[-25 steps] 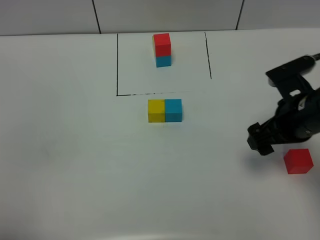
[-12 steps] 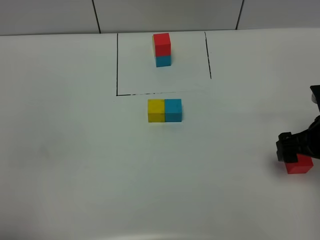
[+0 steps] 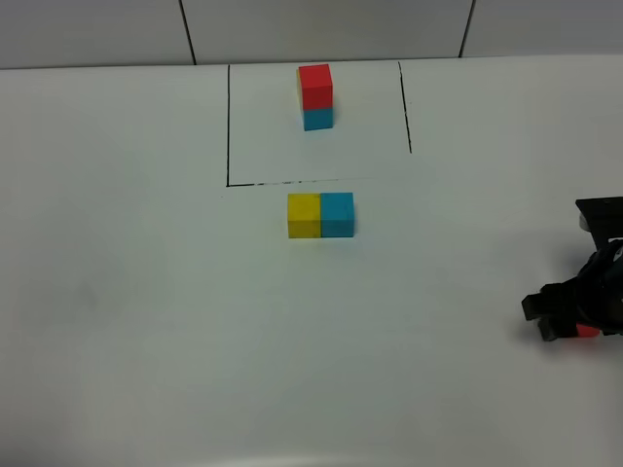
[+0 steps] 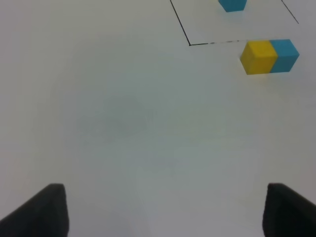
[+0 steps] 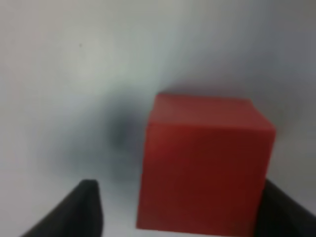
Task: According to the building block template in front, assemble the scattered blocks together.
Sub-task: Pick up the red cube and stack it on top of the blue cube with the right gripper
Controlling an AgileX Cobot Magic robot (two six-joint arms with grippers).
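Red block (image 5: 205,165) lies inside the spread right pincer (image 5: 185,212)

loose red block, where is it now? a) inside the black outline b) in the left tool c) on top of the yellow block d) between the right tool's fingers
d: the right wrist view shows the red block sitting between the two fingers of the right tool, with a gap on one side.

The right gripper (image 3: 567,319) hides most of the red block (image 3: 587,332), blurred close up.
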